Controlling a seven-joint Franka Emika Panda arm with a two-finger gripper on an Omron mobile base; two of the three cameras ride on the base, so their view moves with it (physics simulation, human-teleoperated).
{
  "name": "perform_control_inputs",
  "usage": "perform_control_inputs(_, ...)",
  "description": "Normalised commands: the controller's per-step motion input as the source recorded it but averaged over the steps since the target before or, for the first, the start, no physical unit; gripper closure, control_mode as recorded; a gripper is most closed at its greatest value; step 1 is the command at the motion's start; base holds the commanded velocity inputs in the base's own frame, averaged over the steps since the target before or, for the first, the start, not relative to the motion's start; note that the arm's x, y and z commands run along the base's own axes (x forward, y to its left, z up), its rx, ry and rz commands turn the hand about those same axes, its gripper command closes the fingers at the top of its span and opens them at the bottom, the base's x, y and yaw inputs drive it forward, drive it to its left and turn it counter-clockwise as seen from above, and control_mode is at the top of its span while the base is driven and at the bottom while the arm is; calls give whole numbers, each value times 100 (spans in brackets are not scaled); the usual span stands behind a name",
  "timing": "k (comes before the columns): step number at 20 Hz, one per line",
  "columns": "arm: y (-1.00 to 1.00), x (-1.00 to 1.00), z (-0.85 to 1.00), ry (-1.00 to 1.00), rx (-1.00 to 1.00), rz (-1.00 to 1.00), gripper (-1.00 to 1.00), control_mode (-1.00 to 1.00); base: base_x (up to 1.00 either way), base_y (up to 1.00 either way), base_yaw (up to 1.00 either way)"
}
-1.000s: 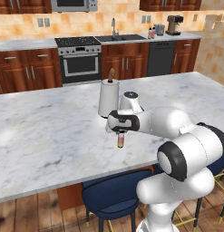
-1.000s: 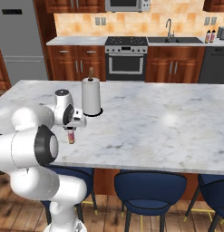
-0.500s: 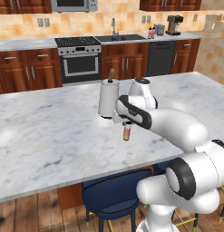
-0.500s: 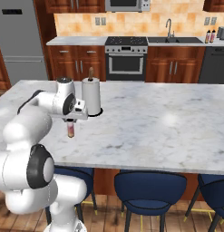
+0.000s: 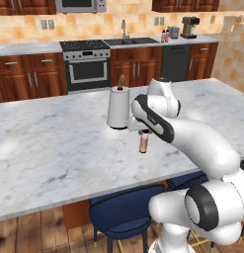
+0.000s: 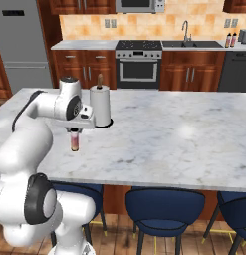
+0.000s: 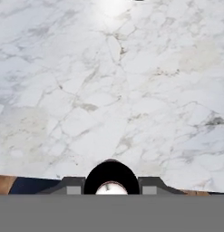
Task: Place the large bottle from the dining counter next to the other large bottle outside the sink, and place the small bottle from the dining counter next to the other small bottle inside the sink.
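Small bottle (image 5: 142, 144), pinkish with a dark cap, hangs upright at centre frame in the left base view, clamped between the jaws of the end effector (image 5: 142, 134) and raised clear of the marble tabletop (image 5: 54, 148). In the right base view the same small bottle (image 6: 74, 140) appears at left of centre beneath the end effector (image 6: 74, 131), over the near part of the tabletop (image 6: 184, 139). The hand view looks straight down: the bottle's dark cap (image 7: 111, 178) sits at bottom centre between the two finger tips (image 7: 70, 186), with the tabletop (image 7: 113, 90) across the rest of the frame.

A paper towel roll (image 5: 118, 106) on its holder stands on the tabletop just behind and to the left of the end effector in the left base view; in the right base view the paper towel roll (image 6: 100, 106) lies just to its right, the nearest obstruction. Blue stools (image 6: 164, 201) line the tabletop's near edge along the bottom of the frame.

Across the upper frame run the stove (image 5: 86, 64), the sink (image 5: 131, 41) with its faucet, and a dishwasher (image 5: 174, 62). What appear to be two bottles (image 6: 230, 40) stand on the back counter right of the sink, too small to tell apart. A coffee machine (image 5: 190, 27) stands at upper right, a refrigerator (image 6: 22, 45) at upper left.
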Motion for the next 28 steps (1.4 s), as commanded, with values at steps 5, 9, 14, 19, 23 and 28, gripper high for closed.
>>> perform_control_inputs(5,-11,-67,0,0,0,0,100,-100,0,0,0)
perform_control_inputs(9,-16,-69,1,0,0,0,100,-100,0,0,0)
perform_control_inputs(14,-6,-43,30,-4,0,2,100,-100,0,0,0)
perform_control_inputs(19,-1,-48,24,-3,0,3,100,-100,0,0,0)
perform_control_inputs(23,0,-48,20,-5,0,4,100,-100,0,0,0)
perform_control_inputs(28,0,-45,15,-2,0,2,100,-100,0,0,0)
